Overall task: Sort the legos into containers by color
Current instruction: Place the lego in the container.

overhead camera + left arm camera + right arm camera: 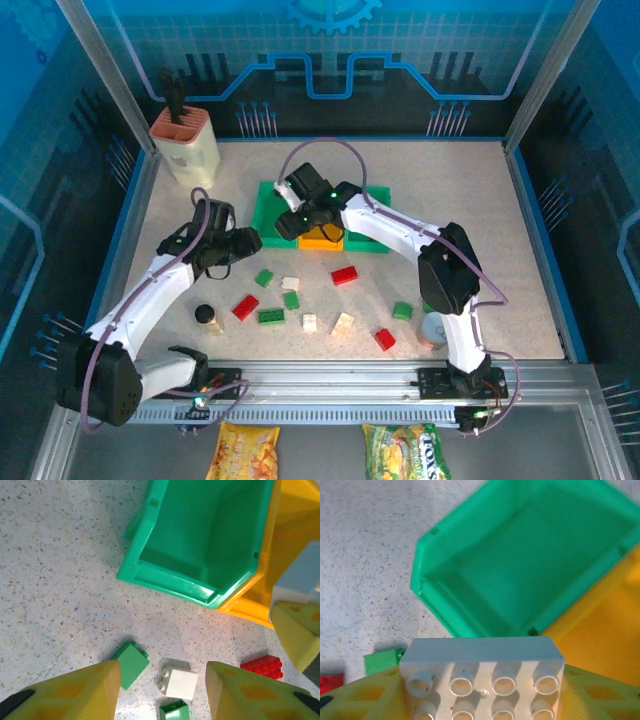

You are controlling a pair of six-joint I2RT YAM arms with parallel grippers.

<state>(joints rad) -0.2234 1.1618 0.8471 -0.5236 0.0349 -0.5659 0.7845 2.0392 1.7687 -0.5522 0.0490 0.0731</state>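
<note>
While the right claw clamped a cream brick over the bins, ready to drop it, the left claw hung open above loose legos on the worktop.

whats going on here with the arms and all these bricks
Two robot arms are sorting lego bricks into bins. The right gripper is shut on a cream-white brick, holding it above where the left green bin meets the yellow-orange bin. The left gripper is open, hovering over a small white brick and a green brick on the table. Other red, green and white bricks lie loose there.
</note>
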